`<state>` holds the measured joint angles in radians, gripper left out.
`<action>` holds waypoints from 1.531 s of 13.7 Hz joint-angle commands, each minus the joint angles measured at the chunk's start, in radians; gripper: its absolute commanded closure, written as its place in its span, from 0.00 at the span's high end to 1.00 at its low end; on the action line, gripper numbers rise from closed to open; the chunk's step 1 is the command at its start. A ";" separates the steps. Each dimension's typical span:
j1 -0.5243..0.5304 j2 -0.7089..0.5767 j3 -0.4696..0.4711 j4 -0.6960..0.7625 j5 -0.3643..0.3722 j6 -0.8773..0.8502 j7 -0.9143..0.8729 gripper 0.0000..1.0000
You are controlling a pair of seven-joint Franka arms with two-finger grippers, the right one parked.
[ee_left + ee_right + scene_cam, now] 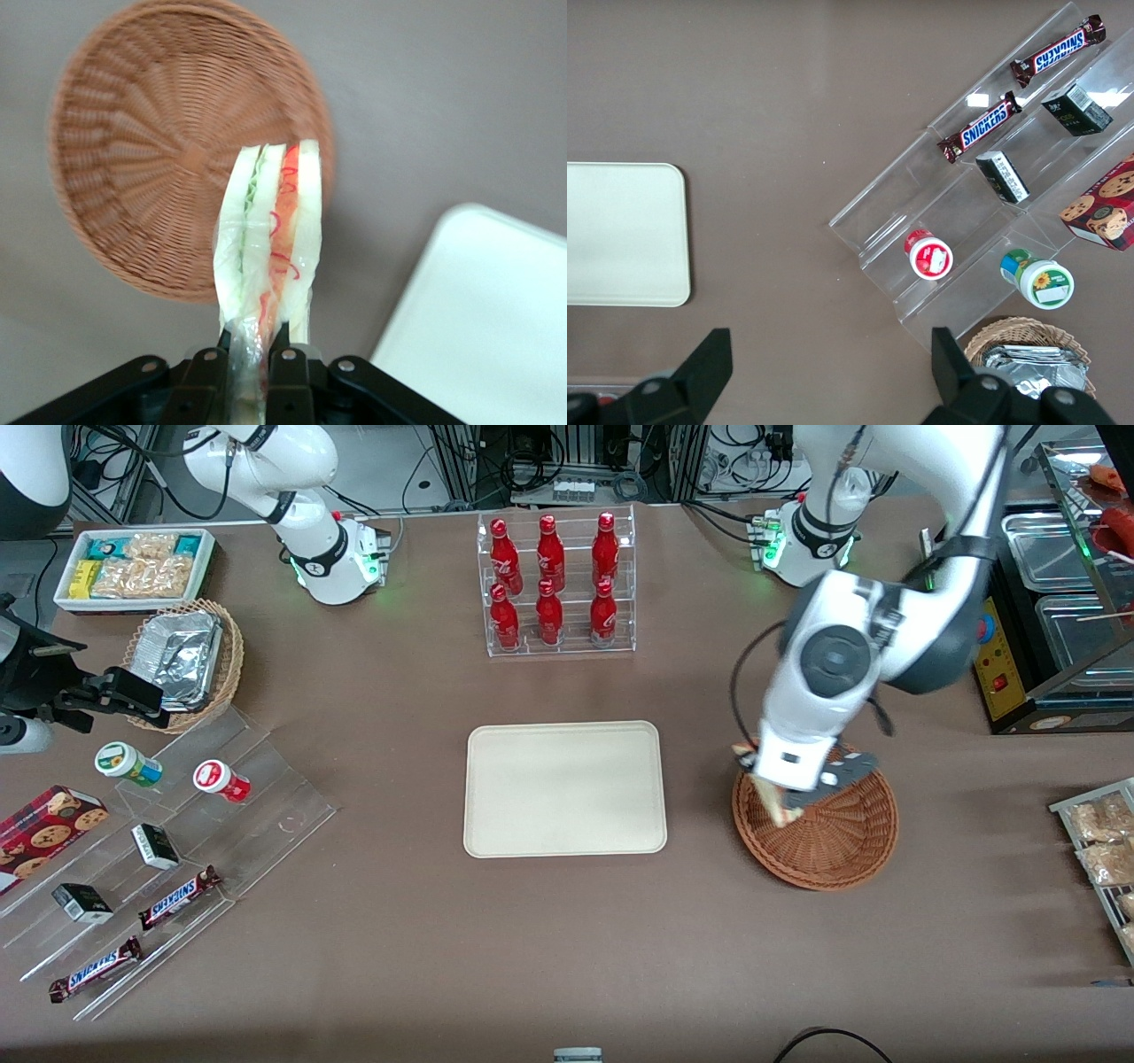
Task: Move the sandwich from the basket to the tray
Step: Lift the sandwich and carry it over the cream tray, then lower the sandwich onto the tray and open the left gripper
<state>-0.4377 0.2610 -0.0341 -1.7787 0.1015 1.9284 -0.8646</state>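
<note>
Sandwich lifted clear of the basket, tray not yet reached

Sandwich point(270, 239) hangs from the left arm's gripper point(257, 363), whose 2 fingers point(288, 372) pinch the wrapped wedge at one end, so most of it sticks out unsupported. In the wrist view the 3 bread layers fan slightly apart, with green filling in one gap and red-pink in the other. The basket point(833, 841) sits empty on the worktop point(567, 957) below, and the wedge is above its rim at about the 10 o'clock edge as the front camera sees it. The tray point(565, 788) lies bare, at 9 o'clock from the basket in the front view, a clear stretch of worktop between them.

Risks, as I judge them:
1. The grip is narrow and on a slick wrapper; a quick swing toward the tray could let the wedge slide out or pivot between the fingers.
2. Squeezing soft bread at one end may crush it or push filling out.
3. A release too high, or too near the tray's rim, could leave the sandwich tipped half off the tray.
</note>
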 commanded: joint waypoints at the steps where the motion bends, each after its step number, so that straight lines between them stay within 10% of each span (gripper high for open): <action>1: -0.114 0.084 0.013 0.076 0.001 -0.005 -0.013 0.00; 7: -0.328 0.426 0.013 0.398 0.010 0.078 -0.168 0.00; 21: -0.455 0.520 0.019 0.386 0.018 0.271 -0.203 0.00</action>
<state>-0.8793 0.7803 -0.0327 -1.4085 0.1039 2.2081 -1.0414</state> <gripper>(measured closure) 0.850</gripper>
